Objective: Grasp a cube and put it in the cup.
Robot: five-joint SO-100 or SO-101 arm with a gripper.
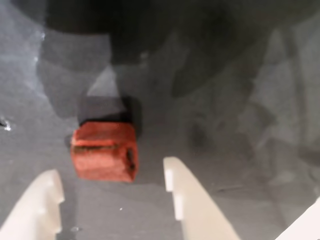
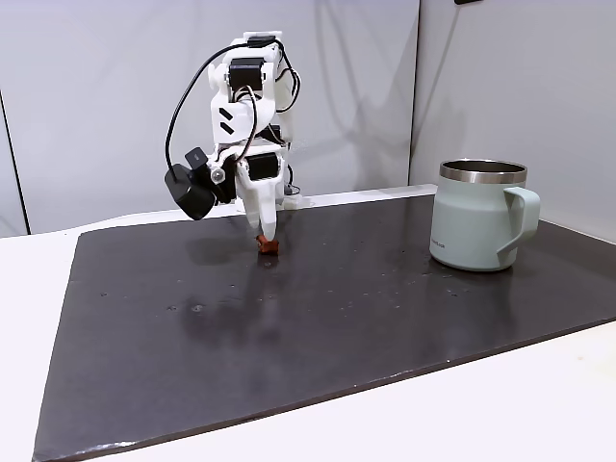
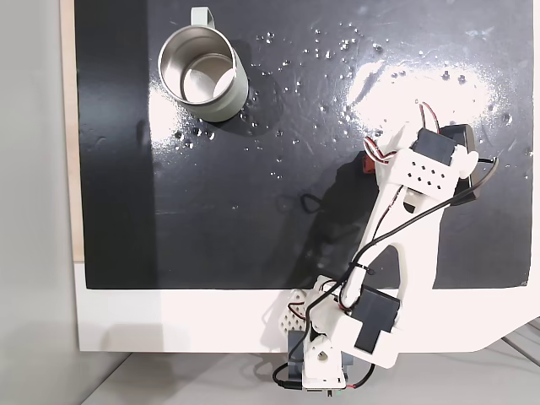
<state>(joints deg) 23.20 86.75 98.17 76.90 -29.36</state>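
The white five-joint arm (image 2: 245,106) stands folded high at the far edge of the dark slate-grey mat (image 2: 318,327), its upper links arched and the wrist turned straight down, with a black camera module (image 2: 191,189) hanging off its left side in a fixed view. The white two-finger gripper (image 2: 267,233) points vertically at the mat; in the wrist view its fingers (image 1: 192,200) are spread apart, gripping nothing, with bare mat between them. The tiny rust-red cube (image 1: 105,151) lies on the mat just ahead of the fingertips, nearer the left finger in the wrist view and not enclosed by either. In a fixed view the cube (image 2: 268,246) sits directly under the fingertips, toward the mat's far edge. The pale sage-green squat mug with a steel rim (image 2: 481,227) stands upright, well apart from the cube, near the mat's right edge. The mat is glossy, speckled with small marks, and lies on a white table (image 2: 500,414); plain grey wall panels (image 2: 96,96) stand behind.
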